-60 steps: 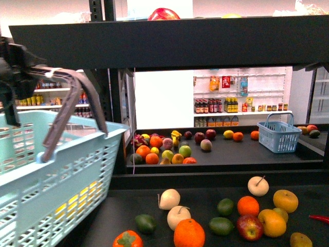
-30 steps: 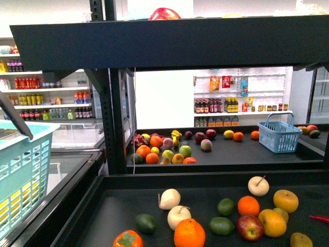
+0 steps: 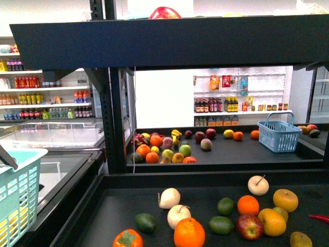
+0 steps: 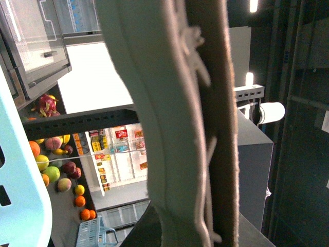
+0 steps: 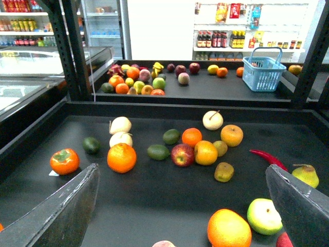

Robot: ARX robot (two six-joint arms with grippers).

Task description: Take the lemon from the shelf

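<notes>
The shelf is a black tiered rack; its near tray (image 3: 118, 208) holds scattered fruit, and a rear tray (image 3: 247, 149) holds more. I cannot single out the lemon: a round yellow fruit (image 3: 228, 134) lies on the rear tray, and yellow-orange fruits (image 3: 285, 200) lie on the near one. My right gripper (image 5: 180, 216) hangs open over the near tray's front, fingers (image 5: 56, 216) wide apart, with an orange-yellow fruit (image 5: 229, 229) below. My left gripper (image 4: 185, 226) is shut on the grey basket handle (image 4: 175, 128), which fills the left wrist view. The turquoise basket (image 3: 18, 198) shows at the far left.
The rack's upper tier (image 3: 169, 41) overhangs the near tray. A small blue basket (image 3: 279, 135) stands on the rear tray's right. A glass-topped freezer (image 3: 61, 164) lies left of the rack. A red chilli (image 5: 267, 158) lies at the near tray's right.
The turquoise basket has swung left and down, from filling the left of the front view to its far-left edge. The left arm has left that view.
</notes>
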